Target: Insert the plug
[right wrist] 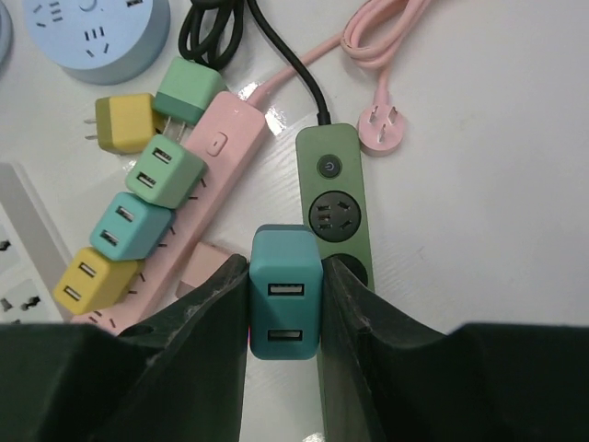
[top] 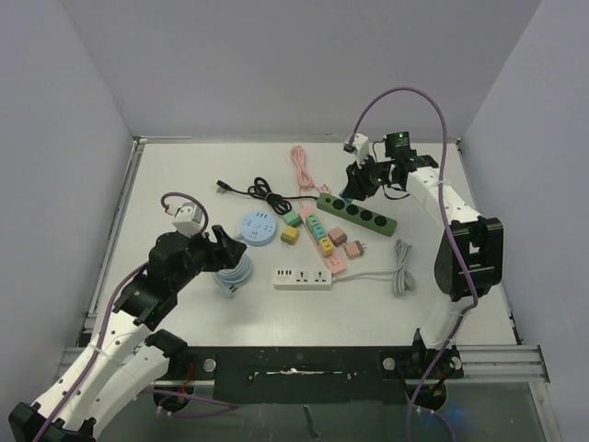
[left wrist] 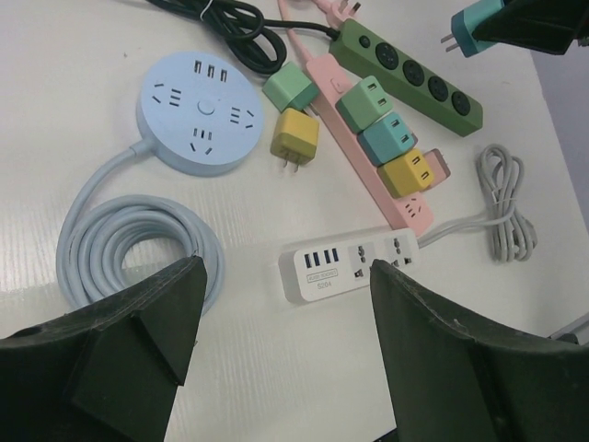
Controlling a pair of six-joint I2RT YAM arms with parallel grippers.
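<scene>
My right gripper is shut on a teal two-port USB plug, pads on its two sides. The plug hangs over the table just behind the dark green power strip, beside its second round socket. In the left wrist view the plug shows at the top right with its prongs bare, above the green strip. My left gripper is open and holds nothing. It hovers over the table to the left of the white strip. From above, the right gripper is at the green strip's left end.
A pink strip carries green, teal and yellow plugs. Loose green and yellow plugs lie beside it. A round blue socket hub with a coiled cable lies at left. A grey cable bundle lies at right.
</scene>
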